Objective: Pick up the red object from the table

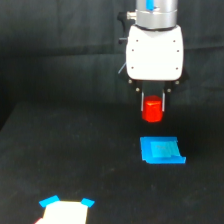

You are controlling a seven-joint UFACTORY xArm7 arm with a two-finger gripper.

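Red object (pixel 152 109) is hanging between the fingers of the gripper (pixel 153 105), clamped, above the tabletop (pixel 75 150) and blue square piece (pixel 161 150).

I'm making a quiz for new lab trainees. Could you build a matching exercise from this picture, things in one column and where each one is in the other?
Things:
1. red object
2. blue square piece
3. white piece with blue corners
4. gripper

Places:
A. bottom edge, toward the exterior view's left
B. flat on the table, below the gripper
C. hanging under the white arm housing
D. held between the fingers, off the table

Pairs: 1-D, 2-B, 3-A, 4-C
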